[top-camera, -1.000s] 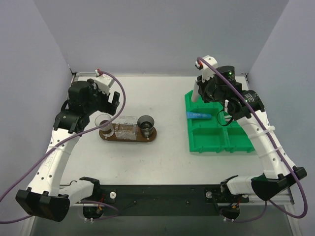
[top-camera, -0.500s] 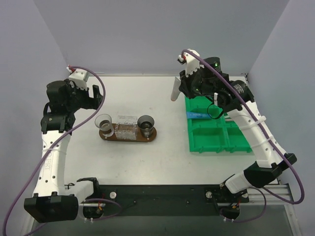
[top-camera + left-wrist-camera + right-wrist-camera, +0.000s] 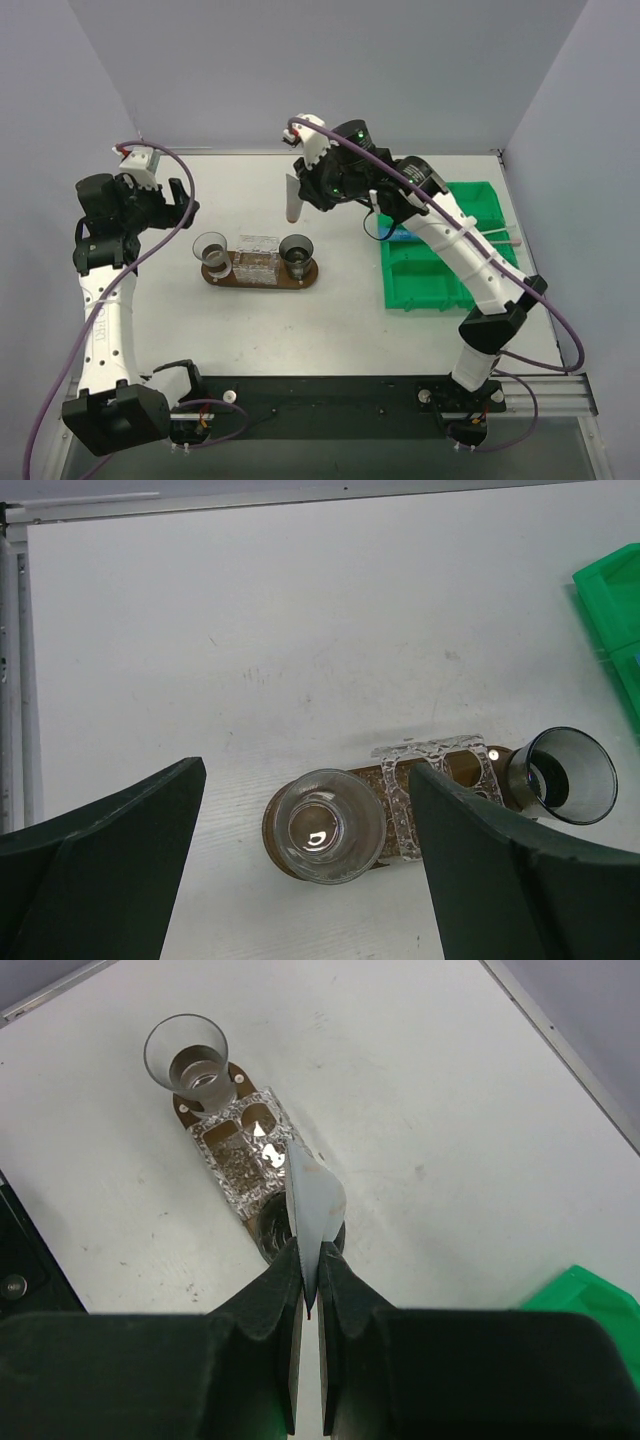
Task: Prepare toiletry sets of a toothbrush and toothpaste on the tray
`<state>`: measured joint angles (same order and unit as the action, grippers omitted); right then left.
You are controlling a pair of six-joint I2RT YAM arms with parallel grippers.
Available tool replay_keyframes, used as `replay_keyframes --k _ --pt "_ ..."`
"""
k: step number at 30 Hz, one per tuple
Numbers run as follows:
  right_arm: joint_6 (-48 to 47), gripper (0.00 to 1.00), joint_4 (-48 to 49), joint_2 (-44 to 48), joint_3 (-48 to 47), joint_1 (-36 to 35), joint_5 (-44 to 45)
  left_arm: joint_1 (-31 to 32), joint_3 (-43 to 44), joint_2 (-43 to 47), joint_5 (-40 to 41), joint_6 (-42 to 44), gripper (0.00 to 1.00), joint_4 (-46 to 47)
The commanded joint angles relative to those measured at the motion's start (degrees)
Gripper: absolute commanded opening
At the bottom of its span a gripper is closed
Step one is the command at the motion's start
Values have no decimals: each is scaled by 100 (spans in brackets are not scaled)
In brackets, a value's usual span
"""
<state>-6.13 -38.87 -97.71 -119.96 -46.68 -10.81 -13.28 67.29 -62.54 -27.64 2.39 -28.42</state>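
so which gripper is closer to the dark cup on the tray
Right. The right gripper, shut on the toothpaste, hangs almost over the dark cup. The left gripper is open, off past the tray's other end, beyond the clear cup.

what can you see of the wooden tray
The tray is a dark brown wooden oval with rounded ends, lying flat on the white table, left of the green bin in the top view. A clear cup stands on its left end, a dark cup on its right, a clear faceted holder between them.
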Motion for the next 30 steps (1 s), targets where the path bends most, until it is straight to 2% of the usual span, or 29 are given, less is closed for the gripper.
replay_keyframes --k 1,17,30 --pt "-90 0 161 -432 -510 -236 -176 -166 12 155 -259 121 94 311" --pt "-187 0 90 -1698 -1495 -430 -378 -553 -40 146 -708 613 94 92" --pt "-345 0 2 -2076 -1680 -483 -343 -562 -233 164 -813 912 94 100"
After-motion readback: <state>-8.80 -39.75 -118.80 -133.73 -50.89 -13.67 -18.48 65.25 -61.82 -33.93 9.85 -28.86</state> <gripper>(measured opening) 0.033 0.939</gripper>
